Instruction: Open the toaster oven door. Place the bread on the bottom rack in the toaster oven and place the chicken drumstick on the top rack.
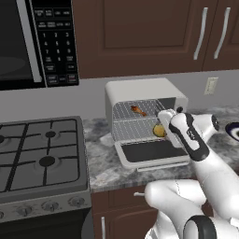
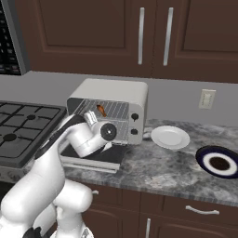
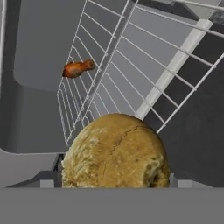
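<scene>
Reaching into the toaster oven (image 1: 144,93), door (image 1: 154,151) dropped flat in front. Gripper (image 1: 163,125) jaws spread wide with the bread (image 3: 116,151) sitting between them, at the front of the bottom rack (image 1: 133,128); can't tell if pads touch it. Chicken drumstick (image 1: 137,110) lies on the top rack (image 1: 123,111), deeper in the oven than the bread

The off-white toaster oven (image 1: 145,88) stands on the worktop, its door (image 1: 154,153) dropped flat toward the front edge. The orange-brown chicken drumstick (image 1: 137,110) lies on the top rack (image 1: 140,108); the round golden bread (image 3: 114,153) sits at the bottom rack's (image 1: 135,129) front right.
</scene>
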